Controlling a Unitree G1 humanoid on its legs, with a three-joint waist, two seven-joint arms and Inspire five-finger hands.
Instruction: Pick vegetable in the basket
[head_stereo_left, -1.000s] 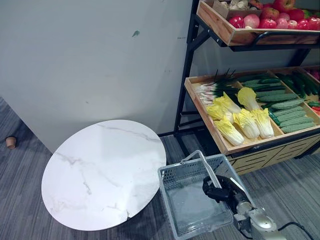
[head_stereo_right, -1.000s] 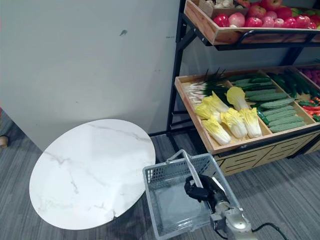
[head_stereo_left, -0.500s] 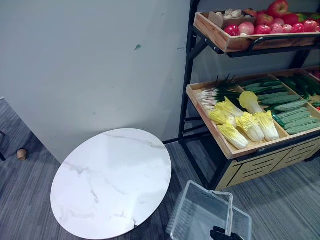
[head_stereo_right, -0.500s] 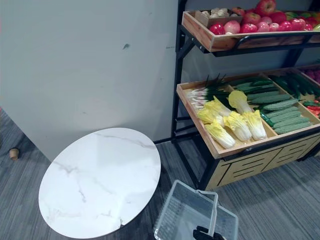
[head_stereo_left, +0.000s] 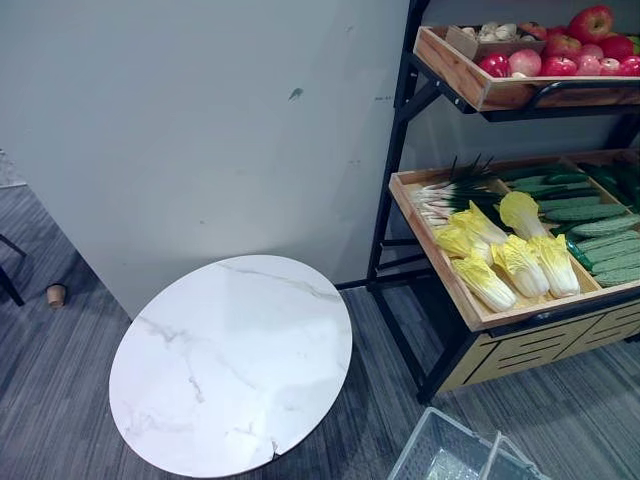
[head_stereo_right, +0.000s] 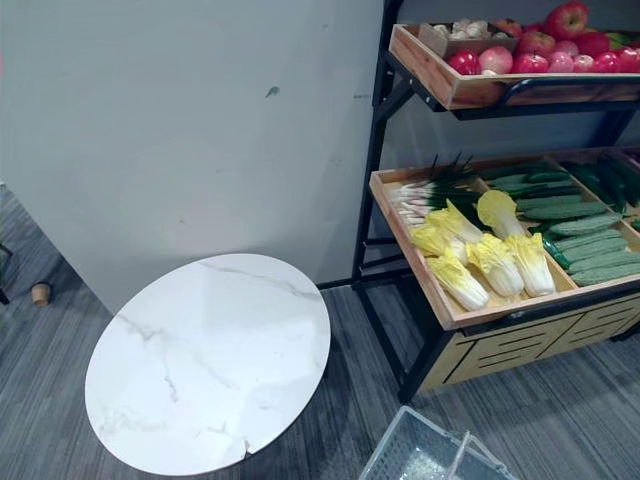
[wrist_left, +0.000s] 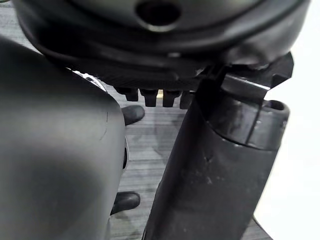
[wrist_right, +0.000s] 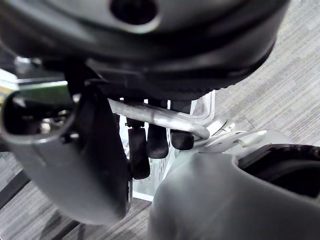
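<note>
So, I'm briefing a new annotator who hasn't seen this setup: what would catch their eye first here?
A round white marble-topped table stands on the grey floor at left, before a pale wall. At right, a black metal rack holds a wooden tray of yellow-white cabbages, with red apples on the shelf above. At the bottom edge, a grey mesh basket hangs from the right hand, curled round its metal handle.

Round marble table; red apples; grey wall.
</note>
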